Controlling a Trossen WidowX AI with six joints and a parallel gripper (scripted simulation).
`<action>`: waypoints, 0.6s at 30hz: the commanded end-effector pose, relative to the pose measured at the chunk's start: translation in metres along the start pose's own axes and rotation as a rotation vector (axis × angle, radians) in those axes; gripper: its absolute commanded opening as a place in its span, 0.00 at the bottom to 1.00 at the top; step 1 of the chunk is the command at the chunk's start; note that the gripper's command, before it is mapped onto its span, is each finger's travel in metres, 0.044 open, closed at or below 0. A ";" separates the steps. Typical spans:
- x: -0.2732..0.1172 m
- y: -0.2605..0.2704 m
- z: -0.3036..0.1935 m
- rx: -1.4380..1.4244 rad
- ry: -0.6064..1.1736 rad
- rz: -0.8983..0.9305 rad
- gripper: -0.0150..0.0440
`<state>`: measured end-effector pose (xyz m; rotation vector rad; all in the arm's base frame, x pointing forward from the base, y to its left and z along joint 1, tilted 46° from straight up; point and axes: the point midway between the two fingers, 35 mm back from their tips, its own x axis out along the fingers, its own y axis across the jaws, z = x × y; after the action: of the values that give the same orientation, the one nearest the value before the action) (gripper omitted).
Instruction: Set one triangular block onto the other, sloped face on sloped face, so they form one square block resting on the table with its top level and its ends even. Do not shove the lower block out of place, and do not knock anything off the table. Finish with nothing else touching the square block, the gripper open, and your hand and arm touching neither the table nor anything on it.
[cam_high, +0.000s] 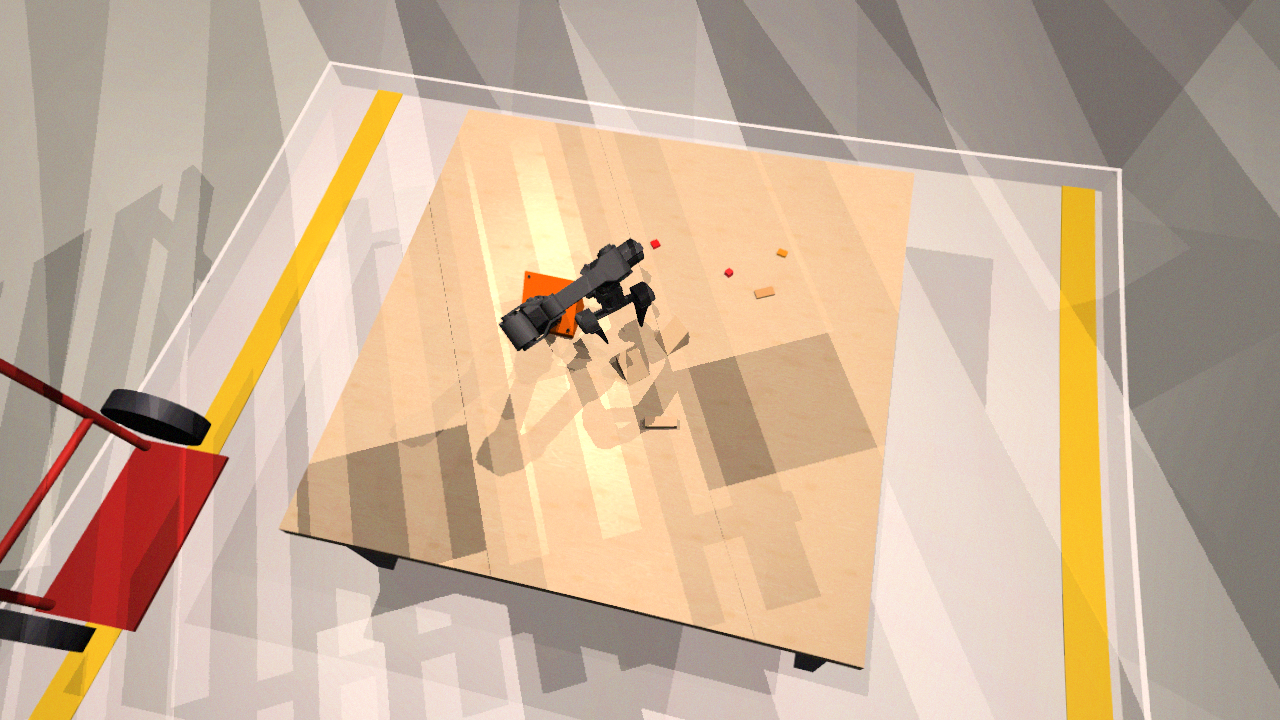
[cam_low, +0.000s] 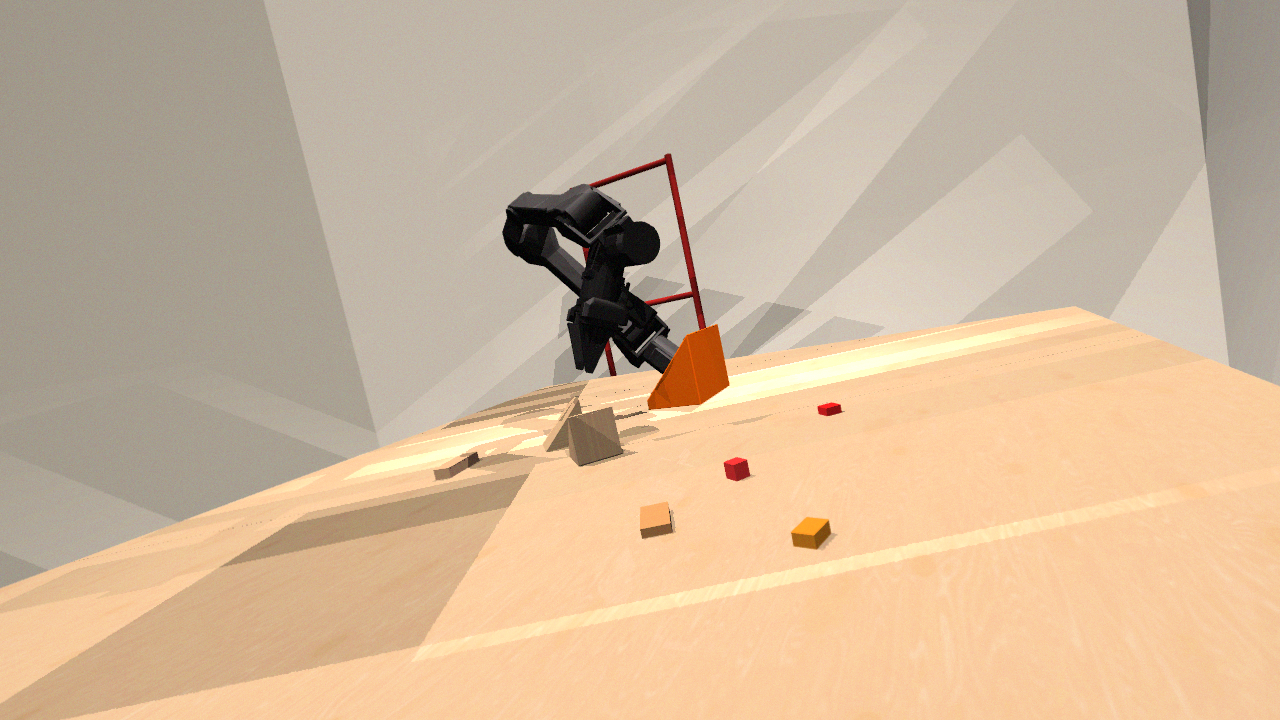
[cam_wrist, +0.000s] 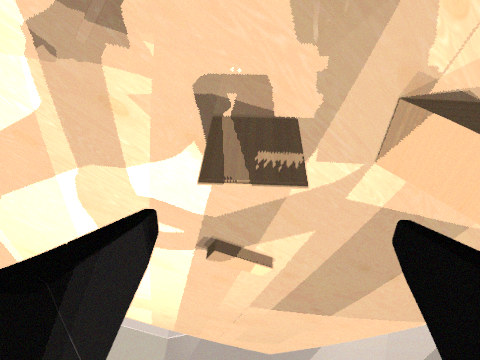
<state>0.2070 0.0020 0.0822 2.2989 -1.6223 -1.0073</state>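
- Reference: edges and corners of the bench (cam_high: 787, 555) (cam_low: 984, 617) as they lie in the top view; near to far runs from the exterior camera.
- Amber block (cam_high: 781, 252) (cam_low: 810, 532): nearest group, toward the right edge and top-right corner.
- Tan block (cam_high: 763, 291) (cam_low: 655, 520): same group, flat, slightly closer to the bottom edge than amber.
- Red cube (cam_high: 728, 272) (cam_low: 736, 469): just inboard of those two, farther from the right edge.
- First triangular block (cam_high: 671, 337) (cam_low: 595, 436) (cam_wrist: 440, 155): mid-bench, on the top, apart from the loose small blocks.
- Small red block (cam_high: 655, 243) (cam_low: 828, 409): closer to the top edge than either triangular block.
- Second triangular block (cam_high: 631, 364) (cam_low: 563, 425) (cam_wrist: 280, 140): near the first, on its left-edge side. Not stacked, no square block formed.
- Thin strip (cam_high: 662, 424) (cam_low: 457, 465) (cam_wrist: 242, 253): flat, bottom-edge side of the pair.
- Gripper (cam_high: 623, 333) (cam_low: 582, 369) (cam_wrist: 278, 226): fingers wide, nothing between them, above the bench on the left-edge side of the pair.
- Arm (cam_high: 586, 291) (cam_low: 581, 207): bent, raised over its orange base (cam_high: 529, 275) (cam_low: 711, 367).
- Red cart (cam_high: 134, 537) (cam_low: 685, 241): off the bench, beyond the left edge, toward the bottom-left corner.
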 end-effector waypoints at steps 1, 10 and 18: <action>0.003 -0.001 0.001 -0.011 0.008 -0.004 1.00; 0.017 -0.005 0.003 -0.014 -0.006 -0.017 1.00; 0.030 -0.007 0.004 -0.016 -0.013 -0.026 1.00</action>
<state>0.2157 -0.0152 0.0651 2.3155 -1.5937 -1.0400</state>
